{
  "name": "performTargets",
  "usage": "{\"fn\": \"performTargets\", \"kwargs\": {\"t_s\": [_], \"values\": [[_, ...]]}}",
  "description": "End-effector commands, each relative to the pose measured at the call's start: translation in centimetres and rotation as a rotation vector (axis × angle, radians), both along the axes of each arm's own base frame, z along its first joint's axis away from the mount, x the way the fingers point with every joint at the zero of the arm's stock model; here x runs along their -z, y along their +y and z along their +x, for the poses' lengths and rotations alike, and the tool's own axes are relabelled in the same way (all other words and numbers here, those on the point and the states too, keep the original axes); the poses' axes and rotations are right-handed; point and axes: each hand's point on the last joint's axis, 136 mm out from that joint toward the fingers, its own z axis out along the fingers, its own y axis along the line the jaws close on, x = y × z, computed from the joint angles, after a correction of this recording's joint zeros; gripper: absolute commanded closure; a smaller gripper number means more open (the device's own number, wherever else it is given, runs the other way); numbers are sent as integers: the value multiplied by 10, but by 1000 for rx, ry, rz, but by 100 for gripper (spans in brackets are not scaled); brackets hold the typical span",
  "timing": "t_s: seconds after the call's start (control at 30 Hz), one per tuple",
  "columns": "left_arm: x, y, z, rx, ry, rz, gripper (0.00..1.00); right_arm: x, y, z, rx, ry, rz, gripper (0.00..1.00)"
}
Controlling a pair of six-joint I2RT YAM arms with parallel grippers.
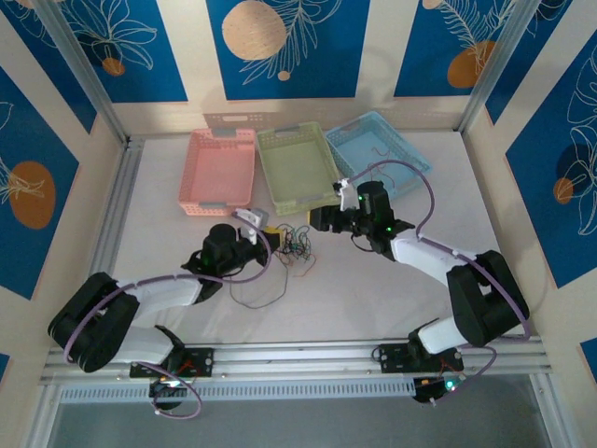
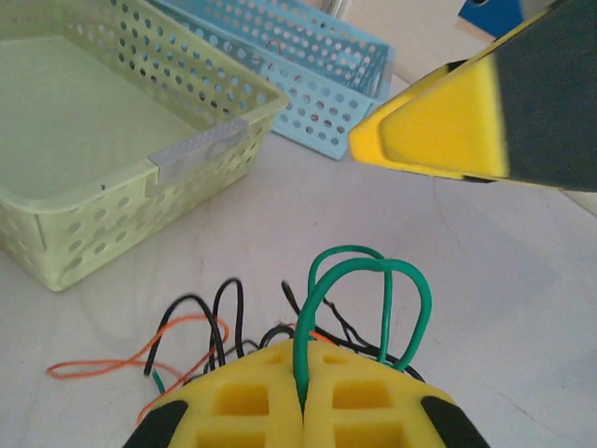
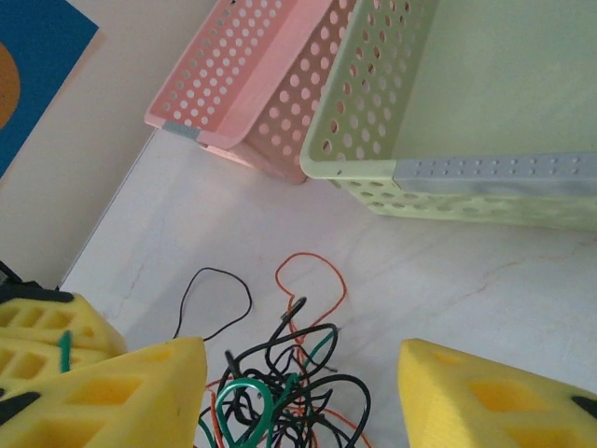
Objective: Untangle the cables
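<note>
The cables [image 1: 297, 245] lie in a tangle of black, green and orange wires on the white table, in front of the green basket. My left gripper [image 1: 266, 238] reaches the tangle from the left. In the left wrist view this gripper [image 2: 303, 366] is shut on a green cable [image 2: 373, 271] that loops up out of the pads. My right gripper [image 1: 322, 217] comes in from the right. Its yellow fingers [image 3: 149, 392] stand open on either side of the tangle [image 3: 280, 383], which lies between and below them. Nothing is in its grip.
Three baskets stand in a row at the back: pink [image 1: 222, 137], green [image 1: 292, 133] and blue [image 1: 373, 119]. A loose black cable [image 1: 256, 294] trails toward the near edge. An orange wire [image 3: 312, 271] and a thin black loop [image 3: 215, 299] spread out from the tangle.
</note>
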Motion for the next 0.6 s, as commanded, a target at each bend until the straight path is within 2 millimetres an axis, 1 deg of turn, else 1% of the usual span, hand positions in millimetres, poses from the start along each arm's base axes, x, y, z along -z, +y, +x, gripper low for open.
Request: {"fn": "performTargets", "kwargs": {"t_s": [0.0,0.07,0.17,0.27,0.37,0.43,0.5,0.53,0.57], "values": [[-27,7,7,-44,-81,-70,100,-4,5,1,-25,28,20,45],[-27,8,7,-48,-85,-71,100,2,8,2,-33,59,11,46],[-30,13,7,-69,-99,-83,100,13,2,11,9,120,-20,48],[-34,18,5,-79,-121,-104,100,12,0,11,6,137,10,52],[-38,24,2,-83,-140,-133,100,8,2,9,-27,148,53,56],[-44,28,-2,-74,-162,-168,100,7,8,6,-69,163,82,57],[-49,33,-7,-56,-187,-210,100,8,18,1,-127,184,91,55],[-51,35,-8,-58,-195,-224,100,10,23,0,-140,184,73,53],[-52,38,-8,-63,-198,-235,100,13,27,-3,-151,183,45,49]]}}
